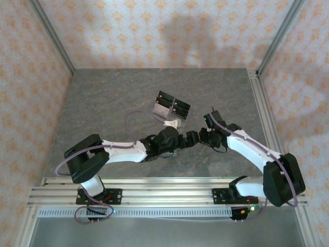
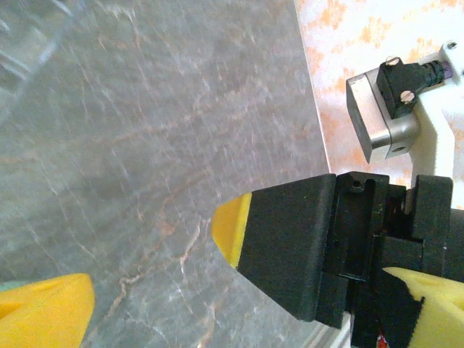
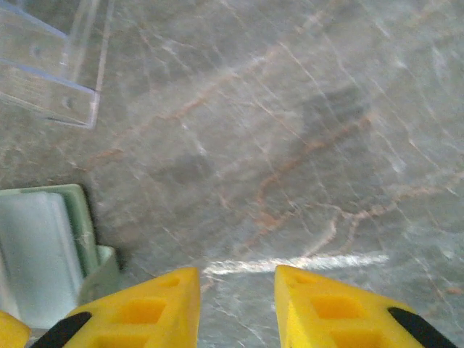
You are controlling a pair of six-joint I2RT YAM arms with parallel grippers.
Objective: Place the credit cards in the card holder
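Note:
The sage-green card holder (image 3: 45, 254) lies on the table at the lower left of the right wrist view, just left of my right gripper (image 3: 237, 304). That gripper's yellow fingers stand apart with only bare table between them, so it is open. My left gripper (image 2: 235, 308) is wide open, and one black, yellow-tipped finger (image 2: 290, 243) of the right gripper sits between its fingers. In the top view the left gripper (image 1: 179, 139) and the right gripper (image 1: 198, 137) meet nose to nose at mid-table. A small pale piece (image 1: 172, 123), the left arm's camera mount, shows just beyond them.
A clear four-cell stand with black tops (image 1: 171, 105) stands just behind the grippers, and its clear base (image 3: 43, 76) shows in the right wrist view. The grey marble table (image 1: 113, 98) is walled by patterned panels. A metal rail (image 1: 154, 188) runs along the near edge.

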